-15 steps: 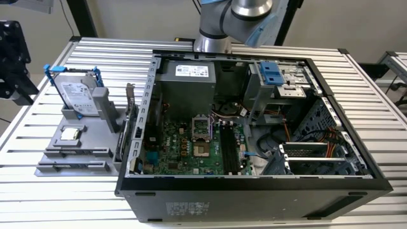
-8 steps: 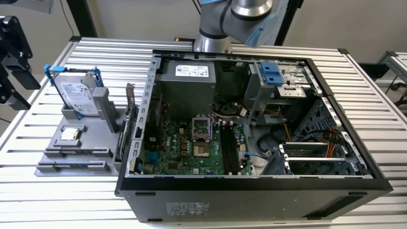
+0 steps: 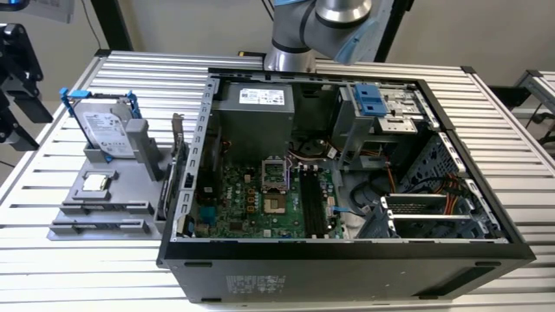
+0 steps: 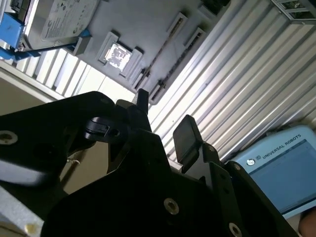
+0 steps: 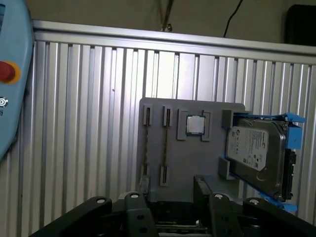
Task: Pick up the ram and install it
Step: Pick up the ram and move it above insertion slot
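— So, where do we log the ram?
— We log the ram [image 5: 145, 148] as the thin dark strip standing on edge in the grey fixture [image 5: 187, 163], in the holder farther from the processor chip [image 5: 195, 125]. The fixture lies on the table [image 3: 130, 71], just beside the open case [image 3: 347, 260]. We judge this from the first wrist view. We see that the neighbouring holder carries a stick too.
— Why on edge?
— We reckon it offers both flat faces to a pinch from above, while the end clips fix its pose. The hard drive [image 5: 256, 150] in its blue bracket and the processor chip sit in their own seats on the same fixture, apart from the ram.
— Jaws?
— Spread and empty: in the second wrist view we see table slats through the gap between them. They hang well apart from the fixture, and the gripper is at the left edge in the exterior view.
— And the case on its side?
— We take it that this turns the motherboard [image 3: 247, 195] face up, so the long black slots [image 3: 310, 201] accept a straight push down. With the ram in the fixture, we enter both pick-up and install as not yet done.
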Available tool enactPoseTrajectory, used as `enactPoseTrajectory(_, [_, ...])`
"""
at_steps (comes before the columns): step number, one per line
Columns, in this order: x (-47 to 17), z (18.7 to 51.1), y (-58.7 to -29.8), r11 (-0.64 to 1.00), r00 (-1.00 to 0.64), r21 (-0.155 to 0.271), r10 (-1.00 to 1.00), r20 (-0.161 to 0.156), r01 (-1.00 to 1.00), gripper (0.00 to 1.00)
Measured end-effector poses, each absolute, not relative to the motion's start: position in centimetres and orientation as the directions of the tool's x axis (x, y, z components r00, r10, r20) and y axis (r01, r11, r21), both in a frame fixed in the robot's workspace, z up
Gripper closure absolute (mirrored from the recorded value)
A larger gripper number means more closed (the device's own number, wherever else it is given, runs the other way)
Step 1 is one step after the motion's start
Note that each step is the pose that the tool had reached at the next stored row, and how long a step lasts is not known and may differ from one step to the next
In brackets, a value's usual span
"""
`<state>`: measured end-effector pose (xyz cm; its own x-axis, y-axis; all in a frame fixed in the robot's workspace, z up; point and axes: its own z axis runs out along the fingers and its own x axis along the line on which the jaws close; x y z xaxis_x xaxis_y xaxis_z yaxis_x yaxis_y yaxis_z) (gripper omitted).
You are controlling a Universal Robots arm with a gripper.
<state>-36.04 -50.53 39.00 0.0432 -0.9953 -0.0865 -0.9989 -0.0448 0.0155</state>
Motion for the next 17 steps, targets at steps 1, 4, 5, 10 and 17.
enactPoseTrajectory(1, [-36.0,38.9,-50.5,-0.045,0.043,0.015,-0.995,-0.087,-0.999,0.00])
enactPoseTrajectory(4, [-36.0,38.4,-50.5,-0.045,0.043,0.016,-0.995,-0.087,-0.999,0.00])
enactPoseTrajectory(5, [-36.0,38.3,-50.5,-0.045,0.043,0.016,-0.995,-0.087,-0.999,0.00])
enactPoseTrajectory(10, [-36.0,37.6,-50.5,-0.044,0.043,0.014,-0.995,-0.087,-0.999,0.00])
enactPoseTrajectory(17, [-36.0,36.4,-50.5,-0.042,0.041,0.007,-0.995,-0.086,-0.999,0.00])
